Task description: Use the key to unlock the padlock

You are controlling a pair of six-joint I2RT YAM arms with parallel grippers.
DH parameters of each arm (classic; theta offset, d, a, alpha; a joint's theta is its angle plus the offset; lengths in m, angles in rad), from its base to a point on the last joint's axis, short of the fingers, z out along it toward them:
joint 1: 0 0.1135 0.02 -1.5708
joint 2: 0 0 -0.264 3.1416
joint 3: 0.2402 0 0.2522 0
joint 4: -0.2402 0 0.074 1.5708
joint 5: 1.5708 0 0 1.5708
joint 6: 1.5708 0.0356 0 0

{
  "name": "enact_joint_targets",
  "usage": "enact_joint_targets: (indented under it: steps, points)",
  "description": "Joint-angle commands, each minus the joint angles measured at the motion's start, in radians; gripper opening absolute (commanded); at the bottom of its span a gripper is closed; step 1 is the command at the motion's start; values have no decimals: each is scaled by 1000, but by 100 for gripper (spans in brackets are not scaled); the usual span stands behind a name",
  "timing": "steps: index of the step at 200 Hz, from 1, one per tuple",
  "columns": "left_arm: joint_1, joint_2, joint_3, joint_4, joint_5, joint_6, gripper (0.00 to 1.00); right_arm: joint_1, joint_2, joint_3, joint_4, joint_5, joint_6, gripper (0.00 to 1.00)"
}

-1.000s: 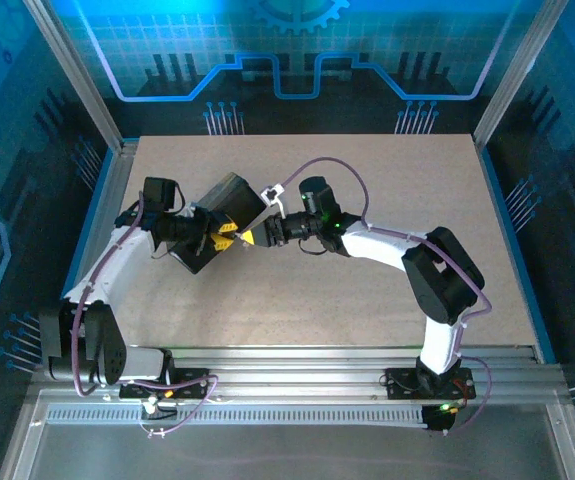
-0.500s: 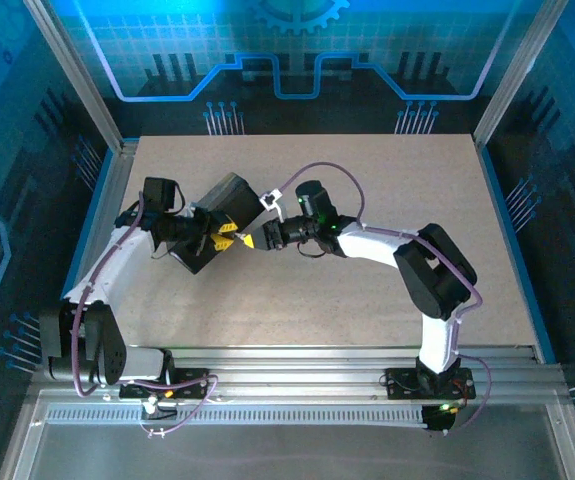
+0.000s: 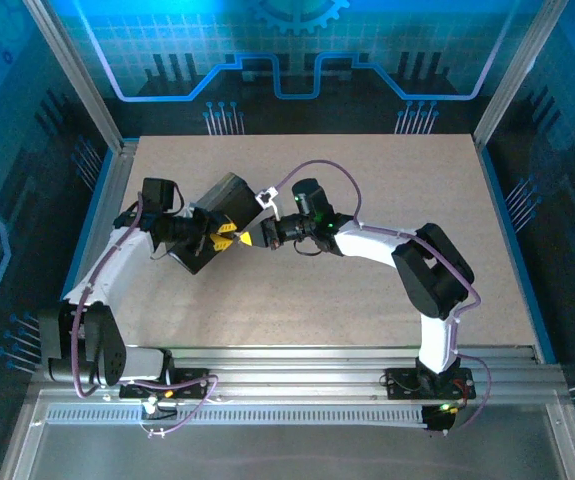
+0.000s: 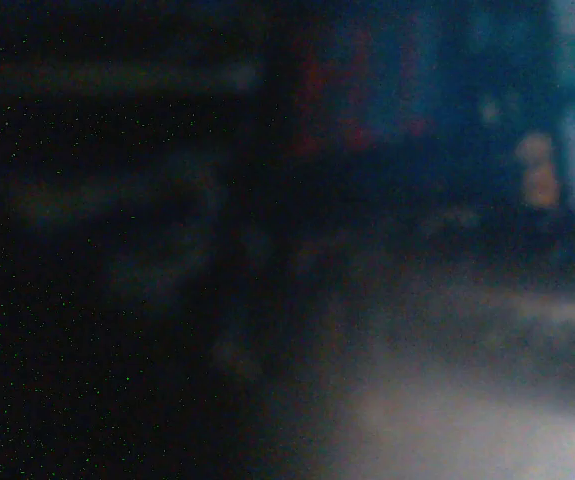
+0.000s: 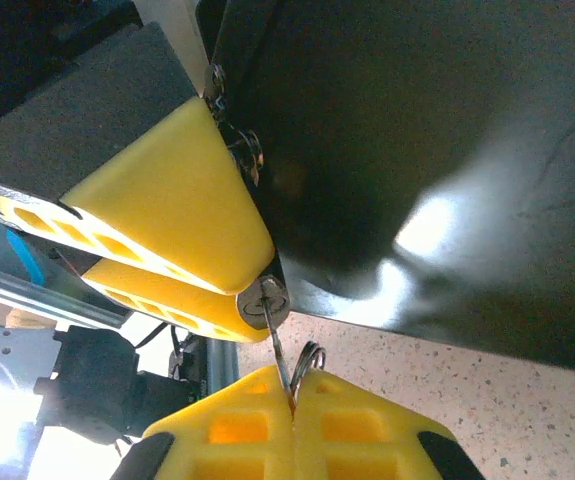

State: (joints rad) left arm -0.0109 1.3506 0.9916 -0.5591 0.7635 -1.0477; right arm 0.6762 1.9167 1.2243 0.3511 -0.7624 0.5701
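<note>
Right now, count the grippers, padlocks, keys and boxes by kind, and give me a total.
grippers: 2 (left gripper, right gripper)
padlock: 1
key: 1
box: 1
total: 5

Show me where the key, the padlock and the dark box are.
key [image 5: 279, 356]: right wrist view, on its thin blade.
padlock [image 5: 264, 299]: right wrist view, round keyhole face.
dark box [image 5: 417, 130]: right wrist view, glossy side.

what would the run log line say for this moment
left gripper: shut on tiny dark padlock | right gripper: shut on thin silvery metal key | key tip: at padlock keyhole
</note>
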Motion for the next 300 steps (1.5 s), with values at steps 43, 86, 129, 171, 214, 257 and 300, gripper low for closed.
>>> enact_joint_targets:
  steps: [43,86,129,171,214,257,300]
  points:
    - [-17,-9,-33,-11,43,-32,0,44,52,85,116,-72,98,0]
    - [-34,-14,-49,-18,37,-32,0,46,53,124,162,-73,155,0]
    - [7,-17,-43,-51,-4,-45,0,17,-17,74,-150,-16,-90,30]
    - [11,6,8,-180,-90,12,0,-69,-96,-72,-278,-16,-346,45]
    - [5,1,2,-204,-119,-40,0,-19,-217,-138,-301,327,-651,43]
    - [-4,28,3,-224,-90,-97,0,140,-216,-282,199,733,-1052,31]
    - [-14,33,5,-217,-92,-115,0,225,-132,-260,382,805,-1221,30]
